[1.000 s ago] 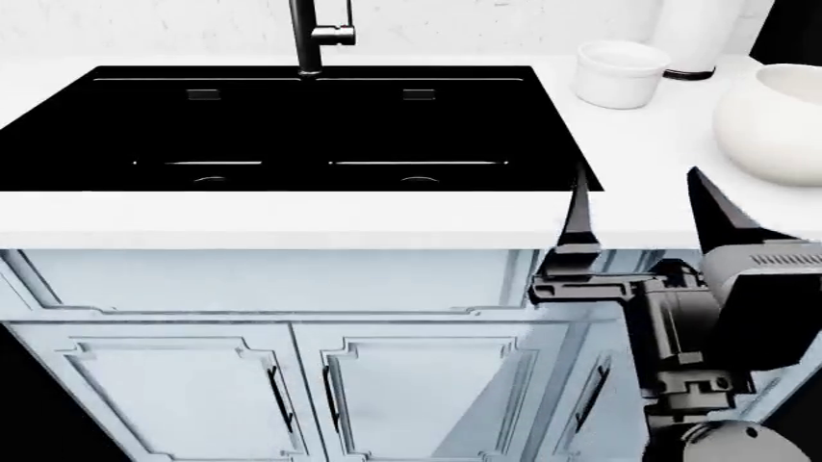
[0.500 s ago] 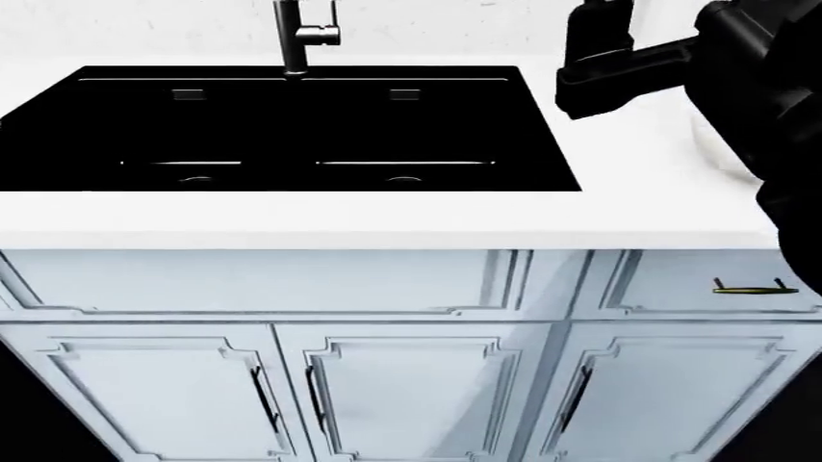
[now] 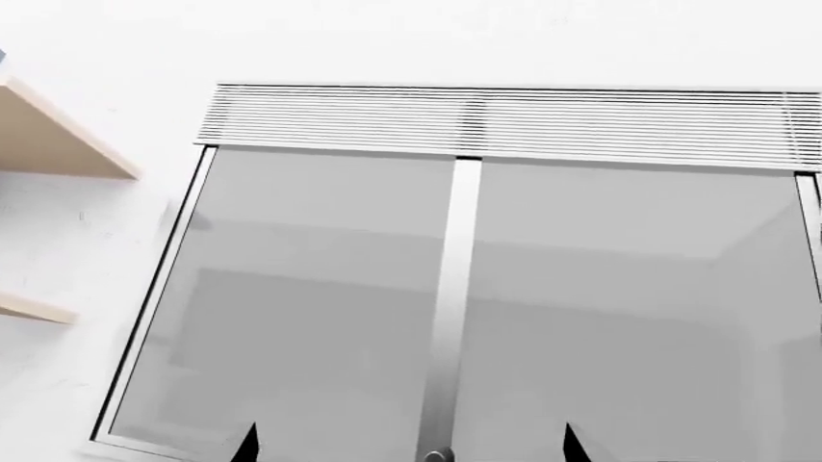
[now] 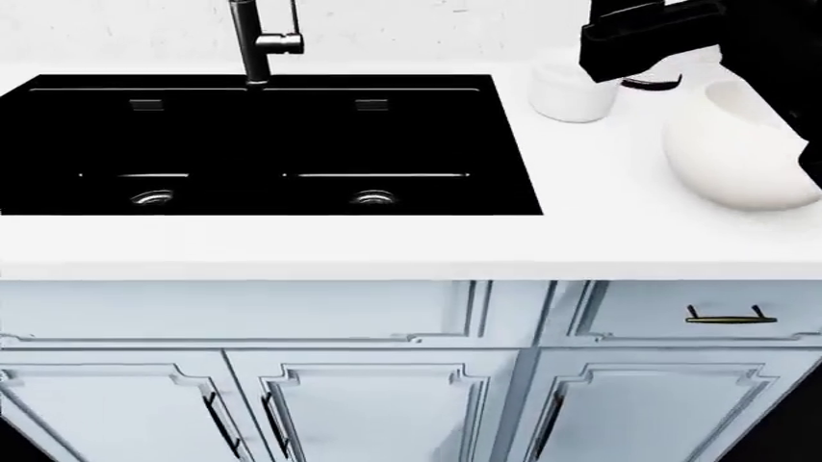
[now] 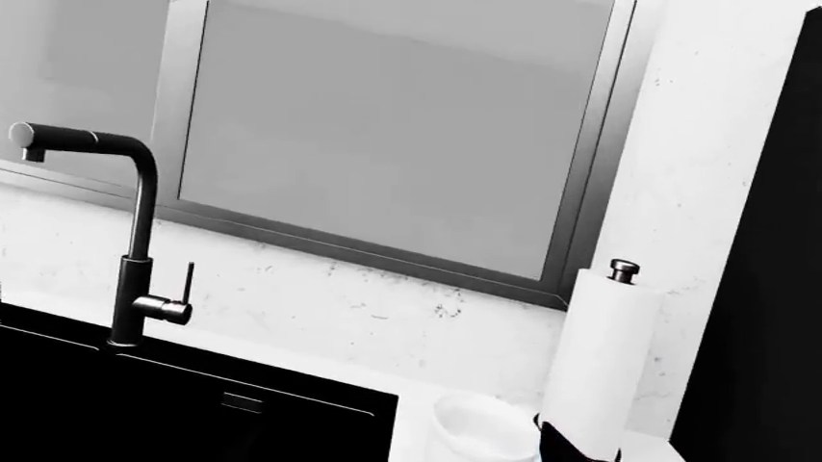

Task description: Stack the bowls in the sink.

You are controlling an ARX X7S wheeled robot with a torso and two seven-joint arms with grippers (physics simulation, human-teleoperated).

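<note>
1. Large rounded off-white bowl [image 4: 742, 154] sits on the white countertop [image 4: 385, 245], at 3 o'clock from the sink, well apart from it.
2. Smaller straight-sided white bowl [image 4: 569, 93] stands at 10 o'clock from the large bowl, near the sink's back right corner; also seen in the right wrist view [image 5: 478, 428].
3. Black double-basin sink [image 4: 257, 144]: both basins hold no bowl; a steel drain shows in each.
4. Black faucet [image 4: 261, 43] rises at the sink's 12 o'clock edge.
5. Right arm [image 4: 680, 38] hangs above the bowls; finger state cannot be told.
6. Left gripper [image 3: 408, 448]: two fingertips apart, nothing between, facing a window [image 3: 449, 289].
7. Paper towel roll [image 5: 598, 356] stands just beside the small bowl.
</note>
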